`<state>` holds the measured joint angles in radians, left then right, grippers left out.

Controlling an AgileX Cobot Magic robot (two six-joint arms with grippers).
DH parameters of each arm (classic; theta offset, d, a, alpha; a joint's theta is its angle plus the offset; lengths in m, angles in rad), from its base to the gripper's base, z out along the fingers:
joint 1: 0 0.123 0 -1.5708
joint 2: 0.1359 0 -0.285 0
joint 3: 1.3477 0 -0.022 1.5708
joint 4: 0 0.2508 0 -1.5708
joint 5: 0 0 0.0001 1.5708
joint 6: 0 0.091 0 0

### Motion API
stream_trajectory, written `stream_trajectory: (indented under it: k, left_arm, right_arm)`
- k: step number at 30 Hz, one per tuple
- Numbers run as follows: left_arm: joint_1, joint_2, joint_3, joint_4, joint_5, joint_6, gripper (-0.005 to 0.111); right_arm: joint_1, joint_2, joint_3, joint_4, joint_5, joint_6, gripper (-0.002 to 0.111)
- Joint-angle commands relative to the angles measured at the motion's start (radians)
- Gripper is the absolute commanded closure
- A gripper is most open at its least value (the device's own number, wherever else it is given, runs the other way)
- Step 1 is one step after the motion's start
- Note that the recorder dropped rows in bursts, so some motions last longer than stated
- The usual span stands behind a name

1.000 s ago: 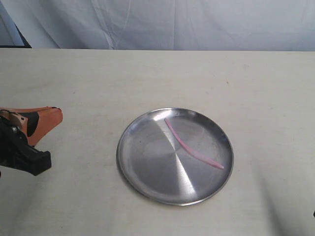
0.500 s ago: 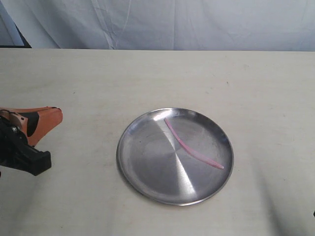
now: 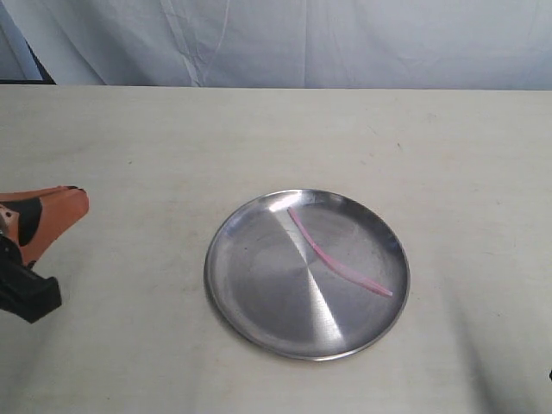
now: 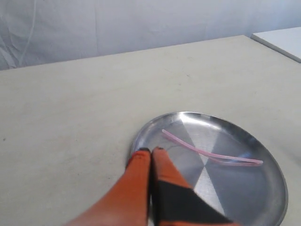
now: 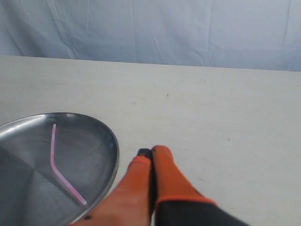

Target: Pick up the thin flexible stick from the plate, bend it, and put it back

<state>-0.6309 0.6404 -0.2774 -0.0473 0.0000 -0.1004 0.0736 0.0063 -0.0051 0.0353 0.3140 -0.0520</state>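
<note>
One table (image 3: 129, 138) fills most of the exterior view, and one pale cloth backdrop (image 3: 345, 43) hangs behind its far edge. On the table sits one plate (image 3: 259, 293), round, shallow and silver. There are two grippers. The left gripper (image 4: 151, 150) has its orange fingers pressed together with only a thin seam between them, and it holds nothing. The right gripper (image 5: 151, 151) is closed in the same way and is also empty. The one thin flexible stick (image 3: 332, 259), pale pink and gently bent, lies inside the plate. One end is near the far rim and the other is near the right rim, with the bend between them.

The plate stands a little right of the table's middle, with bare tabletop all round it and wide open room on the far side. In the exterior view the left gripper is at the left edge, well apart from the plate. The right wrist view shows the right gripper over bare table beside the plate's rim.

The tabletop is matt cream with faint specks. The plate's brushed metal shows bright wedge-shaped reflections. The backdrop is creased.
</note>
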Motion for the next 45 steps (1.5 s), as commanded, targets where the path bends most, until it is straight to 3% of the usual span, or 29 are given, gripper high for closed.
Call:
stream_trajectory:
  k: [1, 10, 21, 34, 45]
  left_arm:
    - [0.077, -0.148, 0.056, 0.004, 0.011, 0.058, 0.107]
    - [0.371, -0.375, 0.124, -0.004, 0.141, 0.12, 0.107]
    - [0.536, -0.57, 0.233, -0.007, 0.185, 0.147, 0.107]
    - [0.582, -0.64, 0.277, -0.008, 0.235, 0.198, 0.107]
    - [0.581, -0.64, 0.277, -0.011, 0.232, 0.206, 0.107]
  right_arm:
    - [-0.006, -0.006, 0.005, 0.0, -0.011, 0.0, 0.109]
    - [-0.006, -0.006, 0.005, 0.0, -0.011, 0.0, 0.109]
    - [-0.006, -0.006, 0.005, 0.0, -0.011, 0.0, 0.109]
    - [-0.006, -0.006, 0.005, -0.002, -0.009, 0.0, 0.109]
    - [-0.006, -0.006, 0.005, -0.002, -0.009, 0.0, 0.109]
